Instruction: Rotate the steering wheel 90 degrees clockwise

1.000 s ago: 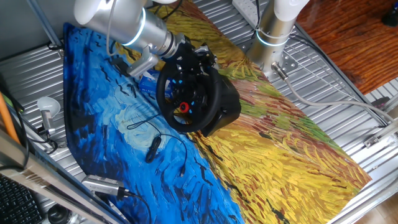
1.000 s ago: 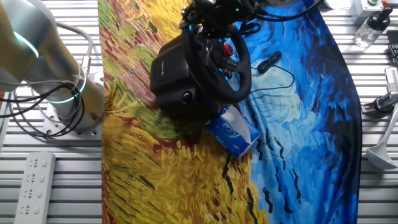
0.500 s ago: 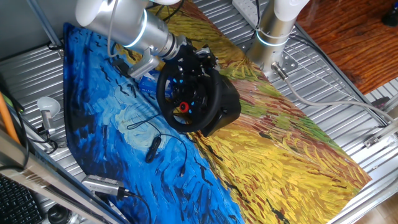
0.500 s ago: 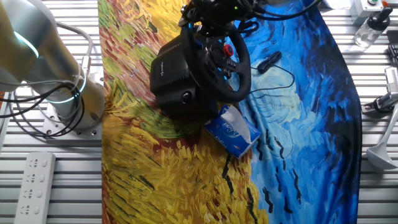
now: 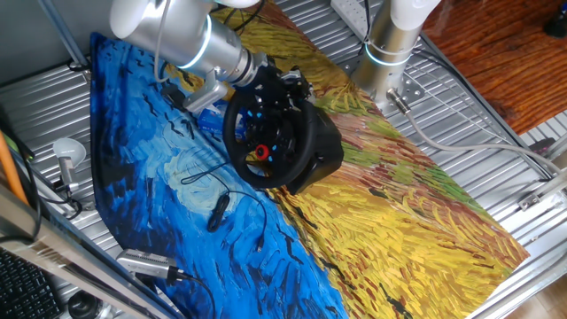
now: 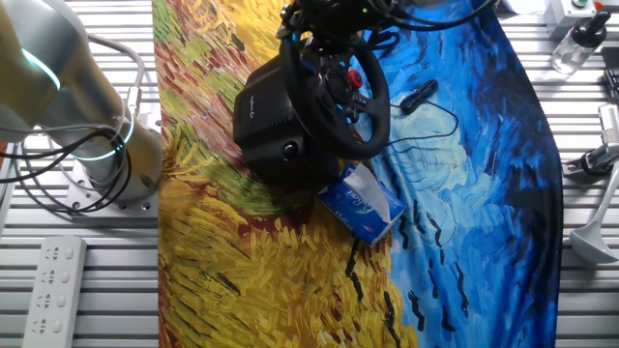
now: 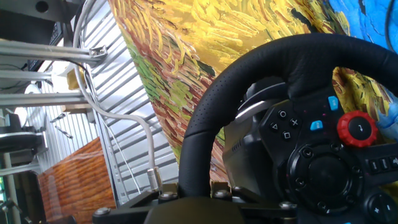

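In one fixed view, the steering wheel (image 5: pixel 266 133) stands tilted on its black base (image 5: pixel 321 152) in the middle of the painted cloth (image 5: pixel 399 221). The gripper (image 5: pixel 270 81) is at the top of the rim. A thin black cable (image 5: pixel 217 206) lies near the wheel.

In the other fixed view, a blue tissue pack (image 6: pixel 363 203) touches the base (image 6: pixel 266 116). I cannot tell if the gripper (image 6: pixel 329 17) is squeezing.

In the hand view, the rim (image 7: pixel 205 124) runs into the gripper's bottom edge. The red knob (image 7: pixel 356 129) sits on the hub.

steering wheel (image 6: pixel 363 92) on base | fingers (image 6: pixel 311 21) apparently at top rim
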